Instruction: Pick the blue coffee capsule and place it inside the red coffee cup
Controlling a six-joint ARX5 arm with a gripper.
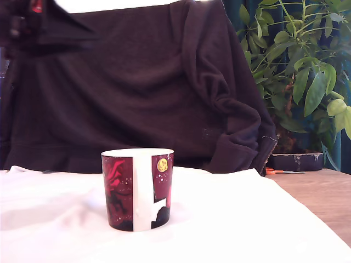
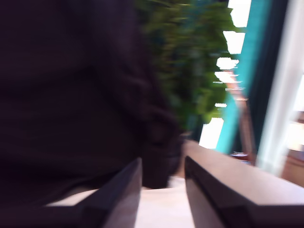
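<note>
Black gripper (image 2: 163,190) raised, fingers apart, nothing between. Blue capsule not visible. Cylindrical red-and-white ceramic mug (image 1: 137,189) upright on white cloth (image 1: 263,230). Risk: blurred, tilted wrist view mislocates target.

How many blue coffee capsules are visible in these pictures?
0. Neither view shows one. Only the red coffee cup stands on the white cloth; a capsule may be hidden inside it, since its interior is not visible.
</note>
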